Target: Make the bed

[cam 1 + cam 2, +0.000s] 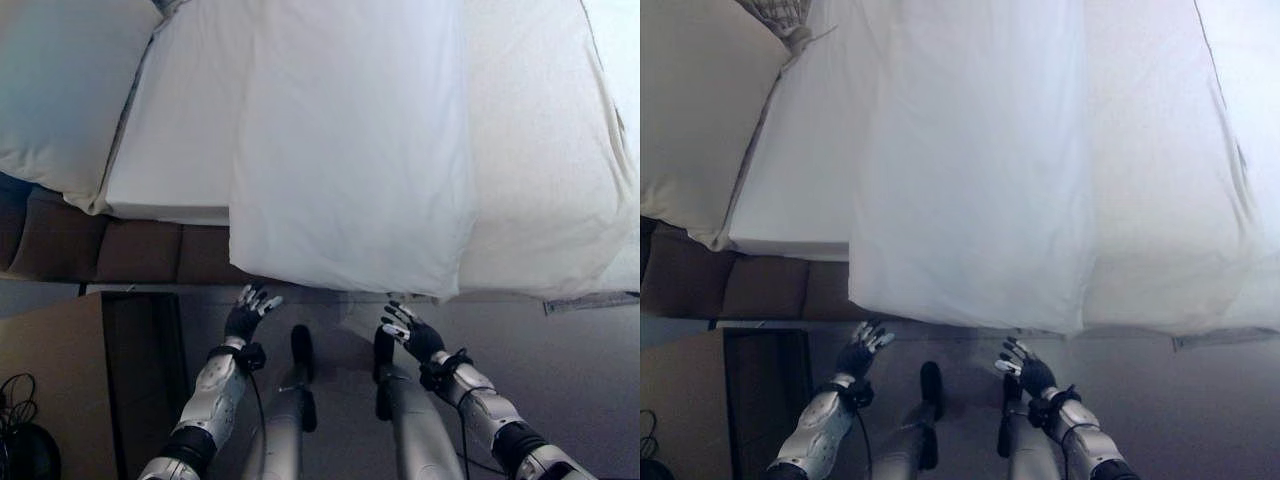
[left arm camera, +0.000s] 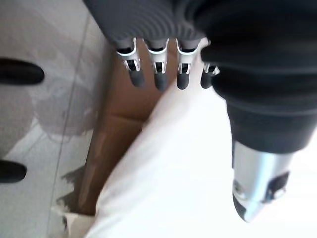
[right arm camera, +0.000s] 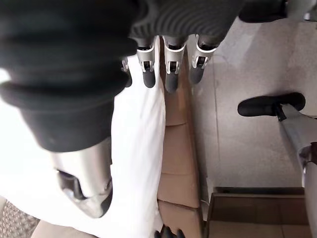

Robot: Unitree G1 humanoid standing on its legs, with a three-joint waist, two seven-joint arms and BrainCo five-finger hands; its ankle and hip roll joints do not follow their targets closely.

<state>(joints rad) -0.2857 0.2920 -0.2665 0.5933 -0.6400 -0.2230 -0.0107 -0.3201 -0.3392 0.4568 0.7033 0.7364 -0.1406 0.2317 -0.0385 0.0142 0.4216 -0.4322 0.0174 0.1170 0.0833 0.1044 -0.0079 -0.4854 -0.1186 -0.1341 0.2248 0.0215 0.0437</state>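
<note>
The right hand (image 3: 166, 74) hangs with fingers straight, holding nothing. Past them the white bedding (image 3: 136, 148) drapes over the edge of the brown bed base (image 3: 176, 163), beside grey floor (image 3: 237, 144).

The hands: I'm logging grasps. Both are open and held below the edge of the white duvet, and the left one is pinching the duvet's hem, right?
Not quite. The left hand pinches nothing: the left eye view shows its fingers spread, clear of the white duvet. Otherwise yes: it and the right hand are open, below the duvet's edge.
</note>
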